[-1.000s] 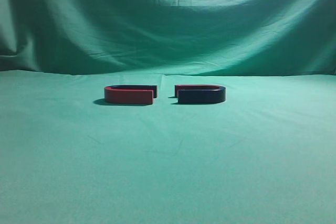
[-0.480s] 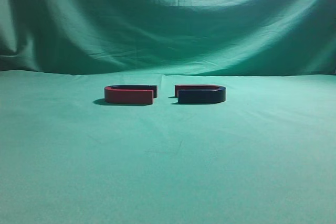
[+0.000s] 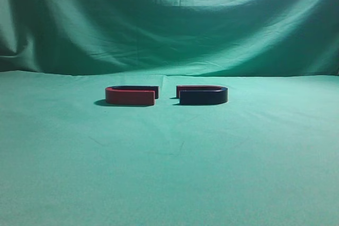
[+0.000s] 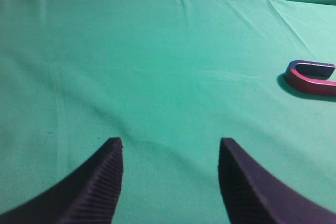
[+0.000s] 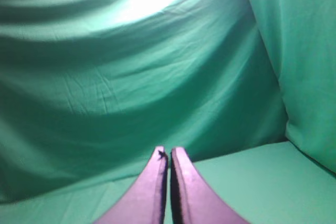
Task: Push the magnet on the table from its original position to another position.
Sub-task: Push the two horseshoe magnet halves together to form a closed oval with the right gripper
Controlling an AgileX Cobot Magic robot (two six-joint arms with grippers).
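Two horseshoe magnets lie flat on the green cloth in the exterior view, open ends facing each other across a small gap. The left magnet (image 3: 131, 96) shows its red arm in front; the right magnet (image 3: 203, 95) shows its dark blue arm in front. The left magnet also shows at the right edge of the left wrist view (image 4: 311, 78). My left gripper (image 4: 170, 150) is open and empty above bare cloth, well to the left of that magnet. My right gripper (image 5: 168, 153) is shut and empty, facing the backdrop. Neither gripper shows in the exterior view.
A green cloth covers the table (image 3: 169, 173). A draped green backdrop (image 3: 169, 19) hangs behind it. The backdrop also fills the right wrist view (image 5: 131, 66).
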